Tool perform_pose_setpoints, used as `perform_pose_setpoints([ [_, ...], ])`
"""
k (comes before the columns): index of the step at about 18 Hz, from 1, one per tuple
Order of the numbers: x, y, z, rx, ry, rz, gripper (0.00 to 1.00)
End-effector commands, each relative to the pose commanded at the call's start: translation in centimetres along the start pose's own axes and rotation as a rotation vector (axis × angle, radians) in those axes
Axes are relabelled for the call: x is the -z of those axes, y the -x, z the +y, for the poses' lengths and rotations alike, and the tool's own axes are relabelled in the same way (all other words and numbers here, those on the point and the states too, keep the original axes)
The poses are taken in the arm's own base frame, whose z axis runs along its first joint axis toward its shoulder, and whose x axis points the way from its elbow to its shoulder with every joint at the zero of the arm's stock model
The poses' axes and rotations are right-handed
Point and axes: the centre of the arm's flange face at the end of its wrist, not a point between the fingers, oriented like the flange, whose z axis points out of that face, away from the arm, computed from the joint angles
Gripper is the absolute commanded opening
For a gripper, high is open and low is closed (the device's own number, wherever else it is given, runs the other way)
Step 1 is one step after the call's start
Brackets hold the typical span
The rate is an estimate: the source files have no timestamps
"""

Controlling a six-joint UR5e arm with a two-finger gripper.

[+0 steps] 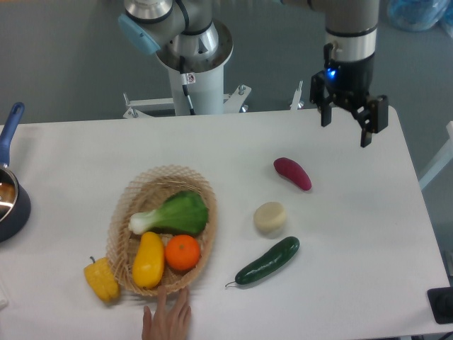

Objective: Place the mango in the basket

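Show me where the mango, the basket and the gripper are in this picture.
mango (148, 260): fixed camera view, middle of its yellow body, inside the basket.
basket (168, 173): fixed camera view, far lattice rim.
gripper (348, 131): fixed camera view, midway between its fingertips, above the table's far right.

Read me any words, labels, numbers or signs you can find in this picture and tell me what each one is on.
No text can be read anywhere.
Small sticker on the robot's white base column: a red and dark mark, too small and blurred to read.
The gripper, basket, mango and the other food carry no visible writing.
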Motion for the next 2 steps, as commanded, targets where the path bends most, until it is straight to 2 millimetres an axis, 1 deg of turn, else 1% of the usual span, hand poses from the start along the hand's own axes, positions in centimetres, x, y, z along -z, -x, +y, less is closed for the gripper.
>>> perform_pose_setpoints([
  [2, 0.01, 0.01, 0.08, 0.001, 0.001, 0.000, 1.00],
])
